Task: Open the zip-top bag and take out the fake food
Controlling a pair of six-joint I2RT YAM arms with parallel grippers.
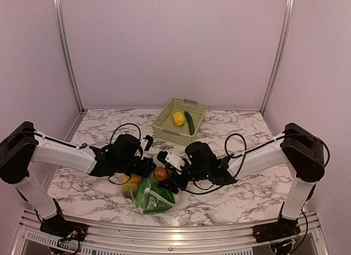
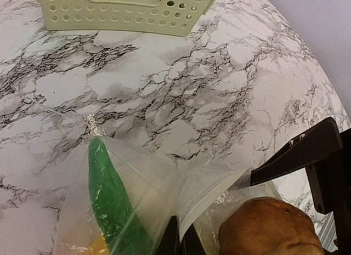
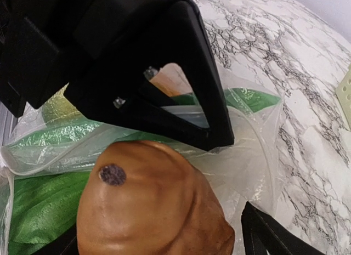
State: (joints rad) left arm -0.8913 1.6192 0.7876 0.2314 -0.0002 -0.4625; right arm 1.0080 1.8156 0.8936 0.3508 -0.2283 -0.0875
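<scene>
The clear zip-top bag (image 1: 155, 196) lies on the marble table in front of both arms, its mouth open. My left gripper (image 1: 146, 166) is shut on the bag's upper edge; in the left wrist view its fingertips (image 2: 184, 239) pinch the plastic (image 2: 164, 178). My right gripper (image 1: 166, 173) is closing on the small brown piece (image 1: 160, 173) at the bag's mouth; in the right wrist view the piece (image 3: 148, 205) fills the space between the fingers (image 3: 269, 233). A white-green leafy vegetable (image 3: 44, 203) and an orange-yellow mango (image 1: 131, 185) are inside the bag. The yellow lemon (image 1: 179, 118) and long green pod (image 1: 189, 123) lie in the basket.
The pale green slotted basket (image 1: 164, 125) stands on the table behind the bag, and its wall shows at the top of the left wrist view (image 2: 120, 16). Walls with metal posts enclose the table on three sides. A metal rail runs along the near edge.
</scene>
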